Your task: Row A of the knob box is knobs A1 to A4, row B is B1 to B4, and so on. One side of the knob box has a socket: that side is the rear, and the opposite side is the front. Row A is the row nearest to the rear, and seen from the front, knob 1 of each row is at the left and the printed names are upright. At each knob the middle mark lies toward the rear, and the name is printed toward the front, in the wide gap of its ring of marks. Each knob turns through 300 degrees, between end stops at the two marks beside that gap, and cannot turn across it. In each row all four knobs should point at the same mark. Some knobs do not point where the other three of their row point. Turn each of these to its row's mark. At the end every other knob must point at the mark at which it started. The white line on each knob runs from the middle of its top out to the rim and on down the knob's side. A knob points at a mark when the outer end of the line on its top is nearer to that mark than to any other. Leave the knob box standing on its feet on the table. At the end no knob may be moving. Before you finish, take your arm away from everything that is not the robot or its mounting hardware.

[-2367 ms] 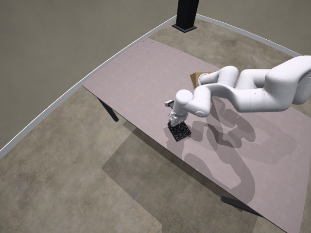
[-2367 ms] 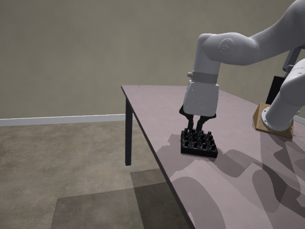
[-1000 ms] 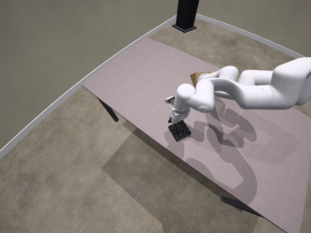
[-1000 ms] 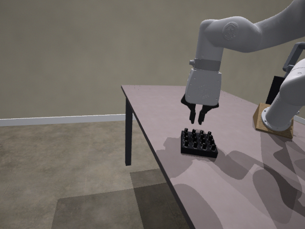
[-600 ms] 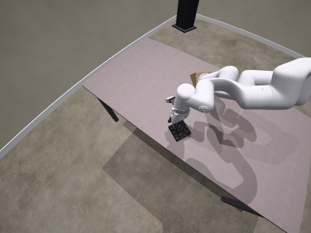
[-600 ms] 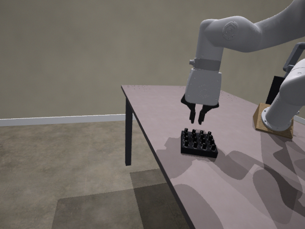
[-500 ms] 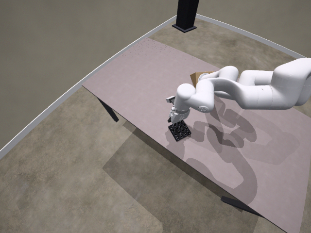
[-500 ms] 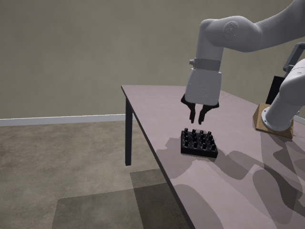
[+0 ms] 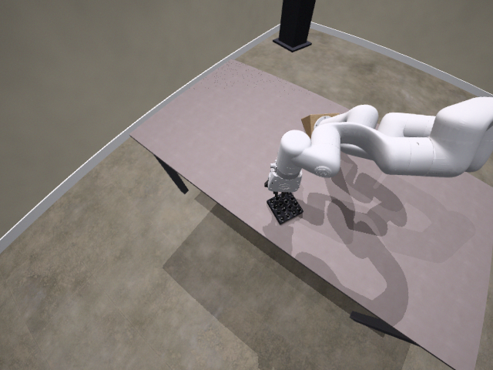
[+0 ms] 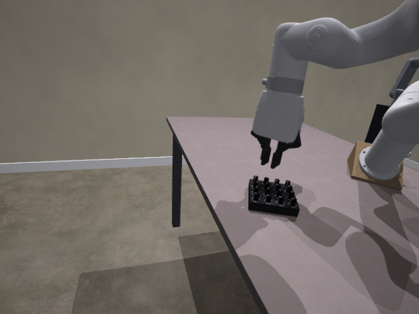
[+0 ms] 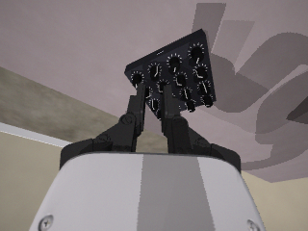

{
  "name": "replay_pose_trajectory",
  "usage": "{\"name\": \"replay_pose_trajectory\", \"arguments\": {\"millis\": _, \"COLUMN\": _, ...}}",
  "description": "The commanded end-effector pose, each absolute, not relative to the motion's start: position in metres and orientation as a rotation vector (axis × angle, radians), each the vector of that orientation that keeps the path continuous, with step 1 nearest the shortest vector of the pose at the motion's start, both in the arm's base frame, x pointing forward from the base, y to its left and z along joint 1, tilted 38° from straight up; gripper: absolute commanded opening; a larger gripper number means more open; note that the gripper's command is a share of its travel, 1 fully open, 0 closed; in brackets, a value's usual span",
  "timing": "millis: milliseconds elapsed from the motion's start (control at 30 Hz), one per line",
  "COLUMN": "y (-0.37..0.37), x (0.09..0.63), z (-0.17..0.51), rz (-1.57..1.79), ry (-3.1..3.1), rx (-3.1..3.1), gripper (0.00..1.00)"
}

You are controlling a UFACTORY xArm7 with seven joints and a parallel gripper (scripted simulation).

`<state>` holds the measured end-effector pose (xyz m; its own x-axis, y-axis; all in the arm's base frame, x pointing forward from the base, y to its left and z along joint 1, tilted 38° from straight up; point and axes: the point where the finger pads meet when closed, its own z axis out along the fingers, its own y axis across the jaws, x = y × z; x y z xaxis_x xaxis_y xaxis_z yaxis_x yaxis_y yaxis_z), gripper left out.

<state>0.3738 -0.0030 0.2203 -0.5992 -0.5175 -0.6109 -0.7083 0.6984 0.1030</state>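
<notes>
Two black fingertips of the xArm Gripper (image 9: 275,193) (image 10: 269,165) (image 11: 154,87) stand parted by a narrow gap, with nothing between them. They hang above the knob box (image 9: 274,215) (image 10: 273,208) (image 11: 179,45), apart from its black knobs (image 10: 292,201) (image 11: 196,52). The box sits upright on the pinkish table (image 9: 223,119) (image 10: 216,142) (image 11: 72,48), near one long edge. The step seems to be lining up over a knob. Best to centre on one knob, keep the fingers vertical, clear its neighbours, then grip lightly and twist without dragging the box.
</notes>
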Motion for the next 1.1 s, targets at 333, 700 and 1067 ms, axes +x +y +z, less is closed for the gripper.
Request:
{"name": "replay_pose_trajectory", "arguments": {"millis": 333, "y": -0.007, "x": 0.372, "z": 0.2255, "rz": 0.631, "ry": 2.576, "rx": -0.36, "gripper": 0.19}}
{"name": "replay_pose_trajectory", "arguments": {"millis": 700, "y": -0.0091, "x": 0.3704, "z": 0.2281, "rz": 0.746, "ry": 2.66, "rx": 0.087, "gripper": 0.19}}
{"name": "replay_pose_trajectory", "arguments": {"millis": 1067, "y": -0.0107, "x": 0.3691, "z": 0.2298, "rz": 0.824, "ry": 2.68, "rx": 0.439, "gripper": 0.19}}
